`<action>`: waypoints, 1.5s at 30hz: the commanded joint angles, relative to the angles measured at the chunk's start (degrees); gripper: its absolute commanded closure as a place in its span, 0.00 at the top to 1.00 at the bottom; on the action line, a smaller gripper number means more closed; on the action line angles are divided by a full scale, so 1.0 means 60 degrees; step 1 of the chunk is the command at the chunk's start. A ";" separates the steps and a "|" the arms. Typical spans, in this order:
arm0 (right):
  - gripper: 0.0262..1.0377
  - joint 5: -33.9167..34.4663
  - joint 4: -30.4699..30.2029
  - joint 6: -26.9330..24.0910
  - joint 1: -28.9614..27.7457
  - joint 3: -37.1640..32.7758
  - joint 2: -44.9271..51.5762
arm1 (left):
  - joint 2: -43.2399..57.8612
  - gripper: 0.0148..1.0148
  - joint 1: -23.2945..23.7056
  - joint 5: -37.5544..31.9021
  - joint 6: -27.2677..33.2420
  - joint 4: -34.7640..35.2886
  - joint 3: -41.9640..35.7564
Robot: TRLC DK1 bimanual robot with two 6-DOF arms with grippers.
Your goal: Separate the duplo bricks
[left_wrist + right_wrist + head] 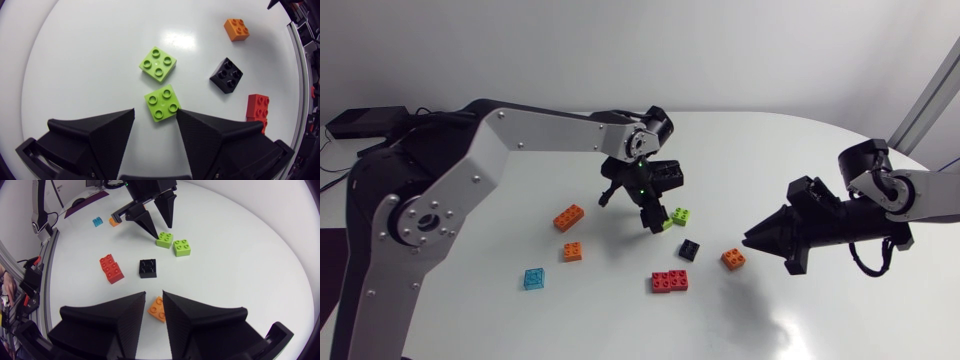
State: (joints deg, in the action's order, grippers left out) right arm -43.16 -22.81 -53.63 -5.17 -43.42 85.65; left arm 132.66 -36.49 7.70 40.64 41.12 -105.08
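My left hand [156,110] is open, 1 green brick [162,101] between its fingertips, 2nd green brick [158,63] just ahead. My right hand [154,294] is barely open, orange brick [157,309] at its tips.

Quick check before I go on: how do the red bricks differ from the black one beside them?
Colour: the red bricks are bright red, while the black brick is dark black.
Shape: the red bricks are two squares with four studs each, side by side; the black brick is a square with four studs.
Place: the black brick lies nearer the green bricks; the red bricks lie further from them.
All lie flat with studs up, and nothing is stacked on any of them.
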 commanded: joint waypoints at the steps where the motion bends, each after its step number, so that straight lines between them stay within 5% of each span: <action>1: 0.28 -0.0088 -0.0168 -0.0291 -0.0091 0.0278 0.0052 | 0.0419 0.58 0.0047 0.0093 -0.0182 0.0207 -0.0431; 13: 0.28 -0.0131 -0.0271 -0.0291 -0.0120 0.0293 -0.0036 | 0.0434 0.57 -0.0100 0.0239 -0.0050 0.0529 -0.0534; 24: 0.28 -0.0161 -0.0813 -0.0071 -0.0003 0.0103 -0.0856 | -0.3360 0.86 0.0383 0.0327 -0.0153 -0.1302 0.3275; 37: 0.28 0.0235 -0.0652 0.0940 0.0671 0.0615 -0.2233 | -0.6392 0.89 0.1687 0.0269 -0.0241 -0.2826 0.7127; 45: 0.29 0.0996 -0.0579 0.1804 0.0730 0.1055 -0.3933 | -0.9000 0.90 0.1746 0.0078 -0.0504 -0.3426 0.9075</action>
State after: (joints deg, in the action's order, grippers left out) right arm -38.13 -26.61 -45.39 -1.06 -38.50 64.42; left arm 83.40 -26.24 8.69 39.09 22.11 -52.80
